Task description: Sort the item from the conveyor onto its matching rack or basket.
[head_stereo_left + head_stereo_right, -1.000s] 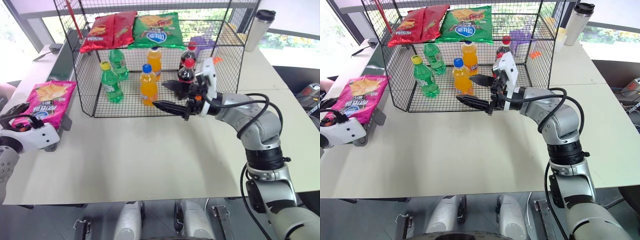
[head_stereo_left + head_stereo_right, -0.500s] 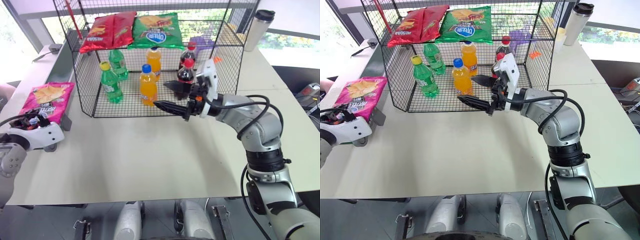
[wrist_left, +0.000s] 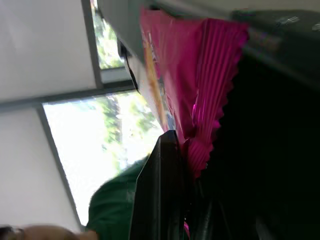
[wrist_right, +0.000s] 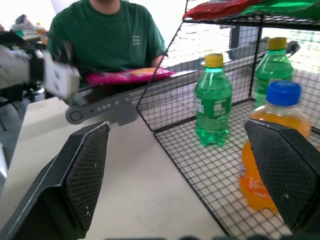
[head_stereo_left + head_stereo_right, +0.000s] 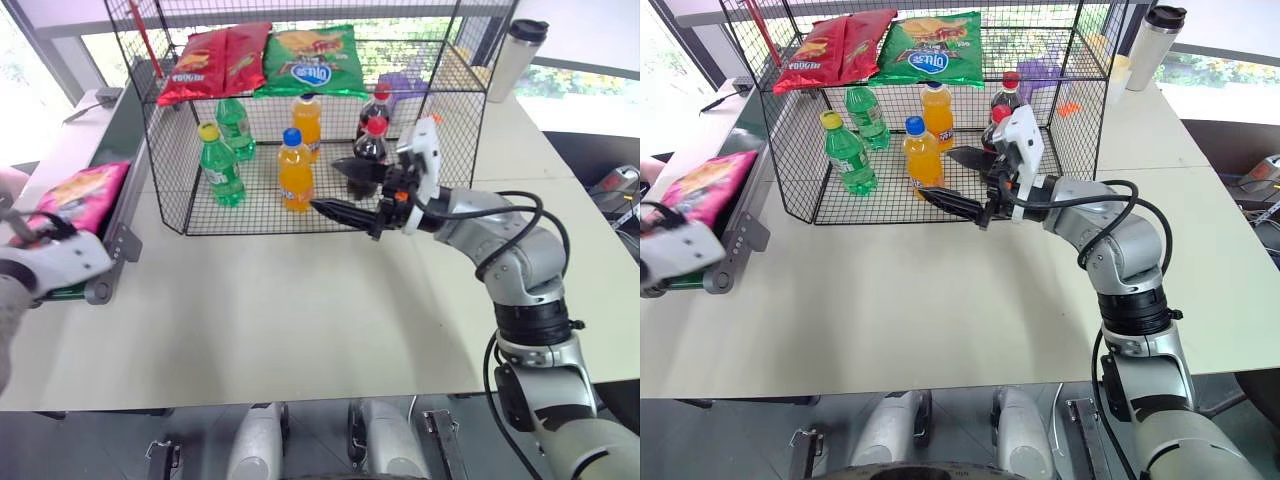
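Since a second earlier, my left gripper [image 3: 182, 200] had pressed together on the near crimped edge of the pink crisp bag [image 5: 80, 195] and lifted that end, so the bag tilted up off the conveyor [image 5: 115, 235] instead of lying flat on the belt. From the left wrist view I could see the black fingers [image 3: 160, 195] pinching the serrated seam, with the rest of the bag stretching away beyond the fingertips. My right gripper [image 5: 345, 190] held its place, jaws spread wide, at the open front of the wire rack [image 5: 170, 190]. Just beyond its fingertips stood the orange bottle with the blue cap [image 5: 295, 170], and close behind the upper finger were two cola bottles [image 5: 372, 140]. Farther past the fingertips, toward the conveyor side, were two green bottles [image 5: 220, 165]. Above that gripper, on the rack's upper shelf, lay the red bag [image 5: 215, 60] and the green bag [image 5: 312, 60] side by side. A person in a green shirt [image 4: 107, 40] sat beyond the conveyor. Well off to that gripper's wrist side, a steel tumbler [image 5: 520, 55] stood on the counter [image 5: 300, 310].
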